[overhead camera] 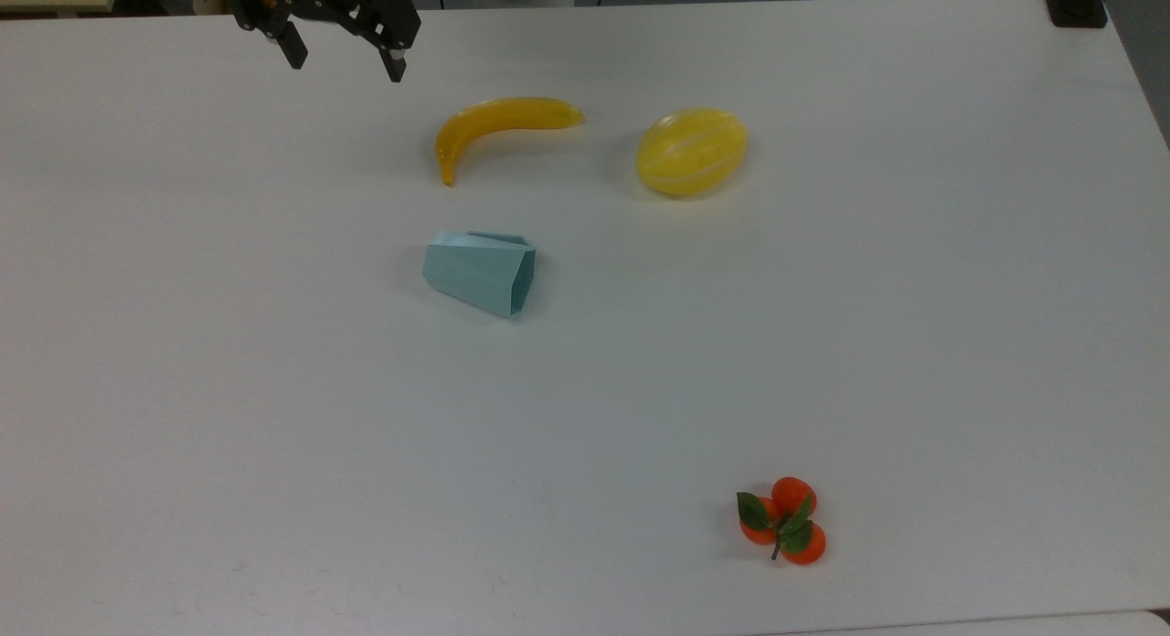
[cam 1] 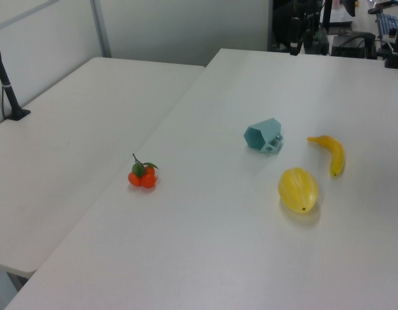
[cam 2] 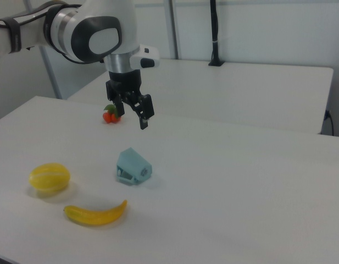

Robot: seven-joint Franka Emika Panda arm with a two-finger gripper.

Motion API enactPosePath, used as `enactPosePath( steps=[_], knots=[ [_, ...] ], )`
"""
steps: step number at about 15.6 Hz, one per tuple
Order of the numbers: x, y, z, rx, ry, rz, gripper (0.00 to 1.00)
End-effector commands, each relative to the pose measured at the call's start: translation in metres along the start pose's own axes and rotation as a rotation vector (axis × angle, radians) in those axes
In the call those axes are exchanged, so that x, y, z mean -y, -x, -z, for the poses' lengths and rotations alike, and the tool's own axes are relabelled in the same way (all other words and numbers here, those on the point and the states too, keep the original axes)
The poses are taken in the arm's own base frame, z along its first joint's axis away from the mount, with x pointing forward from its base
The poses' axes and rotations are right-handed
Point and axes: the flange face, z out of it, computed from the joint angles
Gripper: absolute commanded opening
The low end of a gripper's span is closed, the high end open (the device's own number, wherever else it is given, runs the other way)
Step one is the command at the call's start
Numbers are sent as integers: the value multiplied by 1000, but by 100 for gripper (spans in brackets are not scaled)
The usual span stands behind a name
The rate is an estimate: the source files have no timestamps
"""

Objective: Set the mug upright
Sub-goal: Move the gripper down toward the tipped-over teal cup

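Note:
The pale blue-teal faceted mug lies on its side near the middle of the white table. In the top view its open mouth faces right and its narrow base points left. In the left view the mug shows its mouth, and in the right view the mug rests with its handle tab against the table. My gripper hangs open and empty at the top view's upper left, well away from the mug. In the right view the gripper hovers high up and nearer the camera than the mug, fingers pointing down.
A yellow banana and a yellow melon lie beyond the mug in the top view. A cluster of tomatoes with leaves sits at the top view's lower right. A black clamp grips the far right corner. A second table adjoins.

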Motion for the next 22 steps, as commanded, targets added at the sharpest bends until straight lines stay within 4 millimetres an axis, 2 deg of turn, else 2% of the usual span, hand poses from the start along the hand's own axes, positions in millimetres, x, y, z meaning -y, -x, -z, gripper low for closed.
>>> enactPosePath(
  steps=[1, 3, 5, 7, 9, 11, 13, 16, 19, 22],
  knots=[
    [-8, 0, 14, -35, -10, -32, 100],
    [-7, -4, 11, -55, -4, -29, 100],
    [7, -7, 3, -47, 11, -2, 100],
    [5, -8, -2, -37, 49, 8, 100],
    [13, -9, -7, -32, 54, 22, 100],
    [23, -14, -21, -21, 58, 36, 100],
    [48, -22, -41, -25, 78, 58, 100],
    [81, -32, -81, -25, 189, 60, 100],
    [116, -31, -109, -11, 276, 80, 100],
    [166, -21, -138, -21, 383, 98, 100]
  ],
)
